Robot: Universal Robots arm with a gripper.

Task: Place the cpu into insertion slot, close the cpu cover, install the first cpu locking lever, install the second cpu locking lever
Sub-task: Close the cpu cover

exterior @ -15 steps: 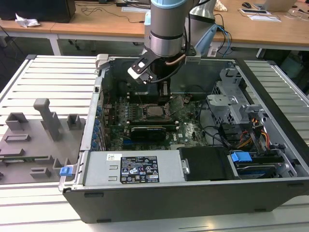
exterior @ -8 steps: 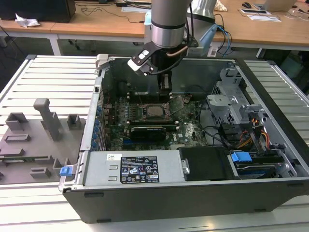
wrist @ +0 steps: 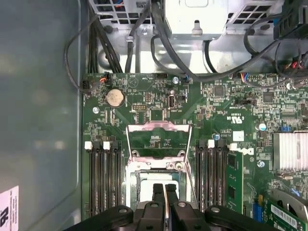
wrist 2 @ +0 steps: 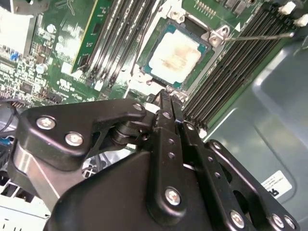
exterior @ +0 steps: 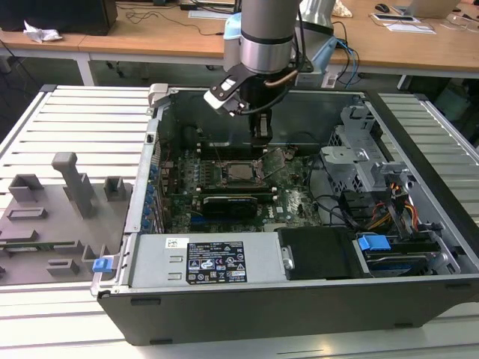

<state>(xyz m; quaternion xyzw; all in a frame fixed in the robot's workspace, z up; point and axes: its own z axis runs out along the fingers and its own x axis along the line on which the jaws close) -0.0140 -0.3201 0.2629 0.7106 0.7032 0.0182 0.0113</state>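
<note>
place: lab | open computer case (exterior: pixel 299 307) | slatted workbench (exterior: pixel 75 112) | wooden desks (exterior: pixel 150 39)

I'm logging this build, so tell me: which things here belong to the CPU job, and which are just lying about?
Job: pale silver-grey square cpu; metal-rimmed black insertion slot; silvery window-frame cpu cover; black gripper.
Lying about: round silver coin battery; long black card; grey plastic blocks.

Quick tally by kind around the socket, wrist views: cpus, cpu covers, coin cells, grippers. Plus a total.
cpu: 1
cpu cover: 1
coin cell: 1
gripper: 1
Total: 4
</note>
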